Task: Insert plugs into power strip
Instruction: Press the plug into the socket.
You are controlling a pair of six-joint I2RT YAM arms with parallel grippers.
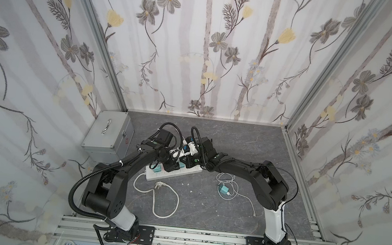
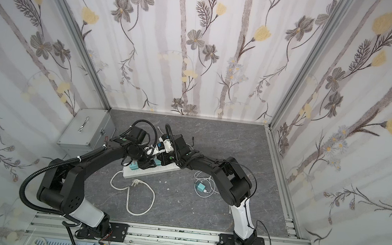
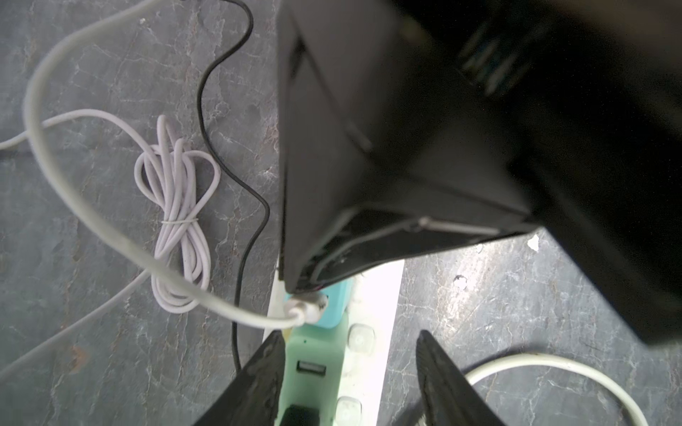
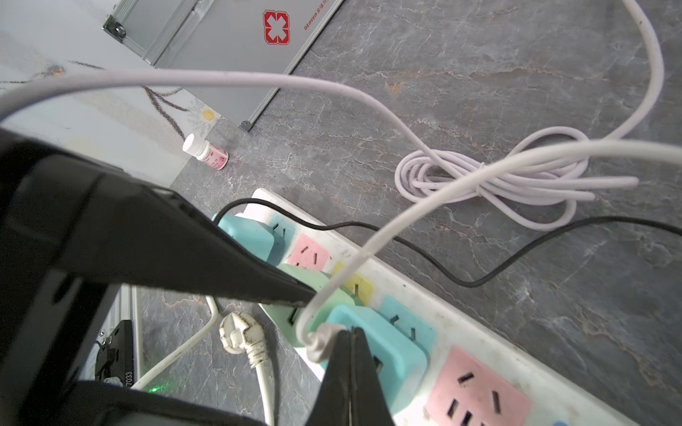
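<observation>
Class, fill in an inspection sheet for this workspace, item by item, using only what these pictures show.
Surface: grey marbled tabletop, with white scraps.
Job's things: power strip carries three plugs; fourth plug lies loose.
Clutter: pill bottle; metal box.
Grippers: left gripper open astride mint plug; right gripper shut, on teal plug.
Cables: three-prong plug unplugged; bundled cable.
Surroundings: floral walls.

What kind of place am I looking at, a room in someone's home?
Probably a robot test booth dressed as a home: two black robot arms bolted to a silver metal rail, flowered wallpaper panels on aluminium posts, a long white power strip on a grey marble-look tabletop.
</observation>
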